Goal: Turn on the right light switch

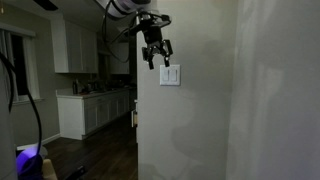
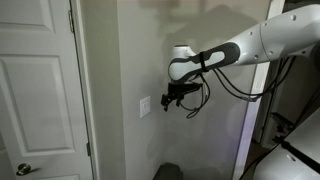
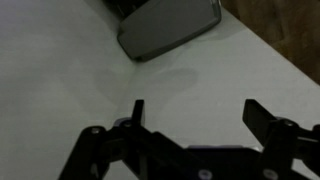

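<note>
The gripper [image 1: 158,62], fingers apart, hovers off to the side of the right light switch [image 1: 174,76], seemingly not touching.

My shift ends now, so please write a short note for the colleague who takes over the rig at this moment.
Gripper: open, empty, near the wall, off to the side of the wall plate; no contact visible.
Right light switch: on that plate; whether it is on or off is too small to read.
Under way: approach. Left: line up the gripper, press this switch on.
</note>
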Available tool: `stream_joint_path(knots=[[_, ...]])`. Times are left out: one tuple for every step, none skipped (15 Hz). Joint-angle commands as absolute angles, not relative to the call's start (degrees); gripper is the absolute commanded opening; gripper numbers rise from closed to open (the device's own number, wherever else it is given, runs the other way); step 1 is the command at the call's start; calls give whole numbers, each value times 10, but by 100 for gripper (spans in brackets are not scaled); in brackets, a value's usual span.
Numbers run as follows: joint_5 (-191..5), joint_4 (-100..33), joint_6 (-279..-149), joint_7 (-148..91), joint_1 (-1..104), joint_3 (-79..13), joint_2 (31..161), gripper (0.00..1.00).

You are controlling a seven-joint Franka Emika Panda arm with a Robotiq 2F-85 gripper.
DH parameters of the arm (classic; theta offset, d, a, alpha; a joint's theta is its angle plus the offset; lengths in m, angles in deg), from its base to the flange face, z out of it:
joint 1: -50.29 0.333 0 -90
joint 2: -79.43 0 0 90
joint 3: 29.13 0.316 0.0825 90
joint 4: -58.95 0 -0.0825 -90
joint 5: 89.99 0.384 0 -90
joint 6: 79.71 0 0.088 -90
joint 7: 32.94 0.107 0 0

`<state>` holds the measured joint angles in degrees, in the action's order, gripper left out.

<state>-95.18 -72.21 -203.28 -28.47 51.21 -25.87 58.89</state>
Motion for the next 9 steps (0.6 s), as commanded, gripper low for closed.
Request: stream_joint_path(knots=[[-959,-703,-2160,-330,515,-270,639,100],[-949,-702,-2196,-344,518,-274,652,100],[-936,-703,-2224,-357,521,-279,662,100],[-920,-703,-2244,-373,524,-285,670,100],[-903,-704,-2262,-392,528,-291,678,100],[-879,-707,-2279,-417,534,-299,684,100],[-857,-708,-2292,-445,540,-305,691,86],[-827,-707,-2305,-481,548,-313,698,74],[-800,-706,-2311,-509,554,-319,703,68]])
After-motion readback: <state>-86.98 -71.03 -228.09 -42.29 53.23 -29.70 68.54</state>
